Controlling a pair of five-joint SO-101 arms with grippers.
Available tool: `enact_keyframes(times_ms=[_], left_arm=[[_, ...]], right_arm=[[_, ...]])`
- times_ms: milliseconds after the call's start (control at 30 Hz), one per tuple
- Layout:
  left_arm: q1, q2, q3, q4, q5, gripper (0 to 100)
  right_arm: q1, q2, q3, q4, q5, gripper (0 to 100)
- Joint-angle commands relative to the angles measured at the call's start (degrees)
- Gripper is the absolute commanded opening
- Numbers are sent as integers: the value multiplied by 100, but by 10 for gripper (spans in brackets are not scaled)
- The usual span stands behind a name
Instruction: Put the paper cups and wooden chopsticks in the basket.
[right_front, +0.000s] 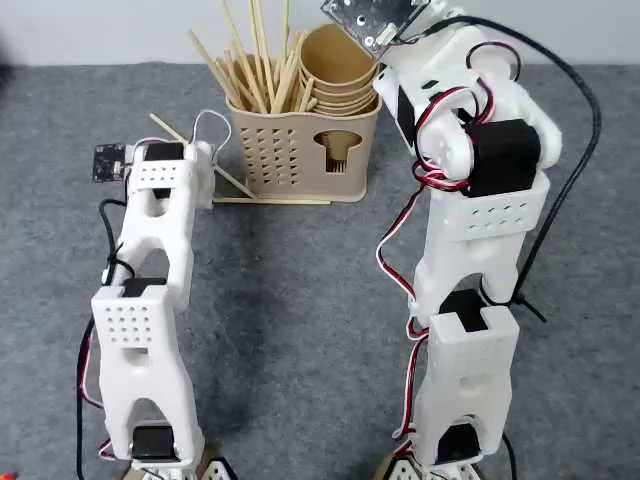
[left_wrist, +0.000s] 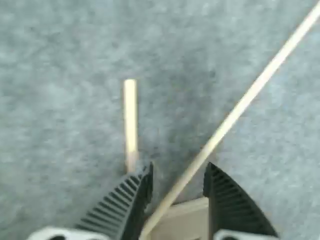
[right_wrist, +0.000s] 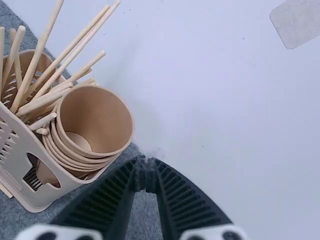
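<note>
the beige perforated plastic basket (right_front: 300, 150) is sitting at the grey felt surface's (right_front: 300, 330) far edge, holding stacked tan paper cups (right_front: 340, 70) and wooden chopsticks (right_front: 255, 60). left of it, the left hand (left_wrist: 177, 172) is hanging with fingers apart astride a loose chopstick (left_wrist: 240, 107), a second stick (left_wrist: 130, 120) lying alongside. the right hand (right_wrist: 146, 167), fingers together, is hovering beside the cups.

Just a beige hole-dotted basket (right_front: 290, 150), tan paper cups (right_front: 340, 62), pale wooden chopsticks (right_front: 262, 65), speckly grey mat (right_front: 300, 330), plus white arms (right_front: 470, 250) with black motors (right_front: 505, 155) and red wires (right_front: 437, 110).
</note>
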Motion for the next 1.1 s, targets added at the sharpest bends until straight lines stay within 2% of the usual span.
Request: enact_keyframes(times_ms=[0,233,433,500,600,733,1067], left_arm=[[44,149,-541,-79,237,163],[79,598,-1182,668,220,163],[88,809,-1552,765,220,162],[79,826,-1710,1037,220,161],[79,738,-2009,1371,211,121],[132,712,-2079,1468,62,62],[132,229,-2009,1925,-176,58]], right_arm=[[66,-180,-237,4,-53,9],[66,-119,-237,4,-44,9],[66,22,-237,-154,-26,9],[66,57,-237,-321,-18,9],[66,57,-237,-338,-18,9],[66,57,-237,-338,-18,9],[66,57,-237,-330,-9,9]])
